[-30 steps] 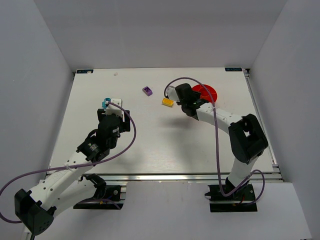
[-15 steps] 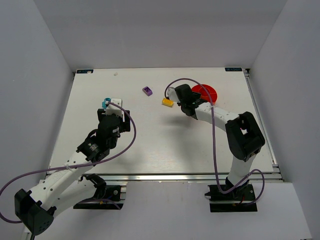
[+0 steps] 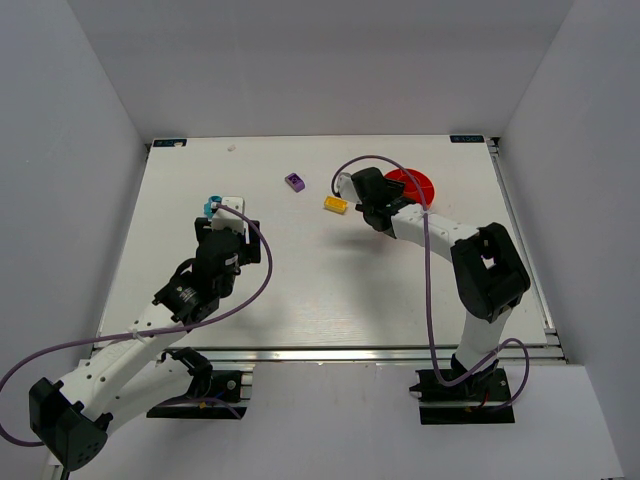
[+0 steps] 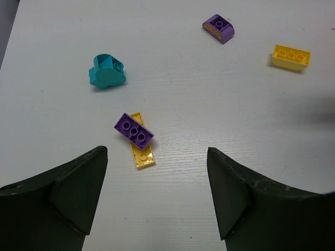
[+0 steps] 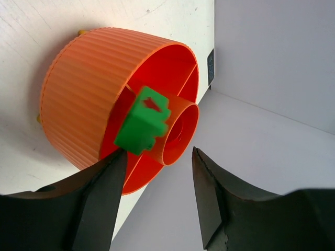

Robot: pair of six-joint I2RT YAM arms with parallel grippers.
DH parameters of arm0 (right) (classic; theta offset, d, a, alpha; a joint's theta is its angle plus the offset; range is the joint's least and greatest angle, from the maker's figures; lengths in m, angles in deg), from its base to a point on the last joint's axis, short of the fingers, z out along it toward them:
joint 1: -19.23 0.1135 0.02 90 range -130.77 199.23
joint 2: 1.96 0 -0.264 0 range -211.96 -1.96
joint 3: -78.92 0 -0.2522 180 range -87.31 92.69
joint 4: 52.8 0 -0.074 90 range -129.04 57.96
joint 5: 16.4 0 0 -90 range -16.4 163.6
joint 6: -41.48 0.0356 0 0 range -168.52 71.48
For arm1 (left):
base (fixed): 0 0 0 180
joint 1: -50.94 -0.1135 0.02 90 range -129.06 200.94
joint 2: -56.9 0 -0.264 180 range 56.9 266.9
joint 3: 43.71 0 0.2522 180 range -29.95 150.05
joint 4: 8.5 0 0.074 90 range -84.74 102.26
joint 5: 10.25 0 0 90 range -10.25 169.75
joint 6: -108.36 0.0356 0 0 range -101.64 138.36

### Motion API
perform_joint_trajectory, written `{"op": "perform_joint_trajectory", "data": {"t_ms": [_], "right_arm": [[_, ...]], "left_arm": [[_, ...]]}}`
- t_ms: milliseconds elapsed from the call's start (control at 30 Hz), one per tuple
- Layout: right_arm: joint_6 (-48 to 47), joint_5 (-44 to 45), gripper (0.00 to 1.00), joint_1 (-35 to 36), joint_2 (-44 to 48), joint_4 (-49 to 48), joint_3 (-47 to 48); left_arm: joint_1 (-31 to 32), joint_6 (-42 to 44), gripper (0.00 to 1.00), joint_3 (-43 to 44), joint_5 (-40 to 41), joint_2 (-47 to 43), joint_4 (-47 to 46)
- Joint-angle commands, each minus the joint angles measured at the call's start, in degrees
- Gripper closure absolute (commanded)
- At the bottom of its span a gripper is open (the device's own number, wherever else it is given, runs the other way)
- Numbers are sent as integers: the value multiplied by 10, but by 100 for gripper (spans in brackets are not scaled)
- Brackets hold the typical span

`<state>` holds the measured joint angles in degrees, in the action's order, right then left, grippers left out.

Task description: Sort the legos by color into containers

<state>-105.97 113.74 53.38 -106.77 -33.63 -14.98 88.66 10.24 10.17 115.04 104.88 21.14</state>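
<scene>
In the right wrist view the orange bowl (image 5: 78, 89) lies just ahead, its central cup (image 5: 180, 130) and dividers showing. A green lego (image 5: 142, 121), blurred, hangs loose over the bowl's rim beside my left fingertip. My right gripper (image 5: 158, 152) is open with nothing between its fingers. My left gripper (image 4: 157, 154) is open above bare table. Ahead of it lie a purple brick (image 4: 134, 130) on a yellow plate (image 4: 142, 154), a teal lego (image 4: 106, 71), a rounded purple lego (image 4: 219, 28) and a yellow brick (image 4: 291, 56).
From above, the bowl (image 3: 418, 186) sits at the back right with my right gripper (image 3: 378, 200) at its left side. The yellow brick (image 3: 335, 204) and purple lego (image 3: 295, 181) lie mid-table. White walls enclose the table on three sides.
The right arm has shifted slightly toward the bowl, and its jaws have spread, with the green lego now free of them. The left arm has not moved.
</scene>
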Motion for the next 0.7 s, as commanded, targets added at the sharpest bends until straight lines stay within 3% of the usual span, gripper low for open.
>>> {"op": "perform_joint_trajectory", "data": {"t_ms": [0,533,667], "right_arm": [[0,10,42,-1,0,-19,20],[18,0,43,0,16,5,47],[58,-37,45,0,46,55,82]], "left_arm": [[-2,2,14,9,-6,-11,-4],[-2,1,14,9,-5,-11,-3],[-2,1,14,8,-6,-11,-4]]}}
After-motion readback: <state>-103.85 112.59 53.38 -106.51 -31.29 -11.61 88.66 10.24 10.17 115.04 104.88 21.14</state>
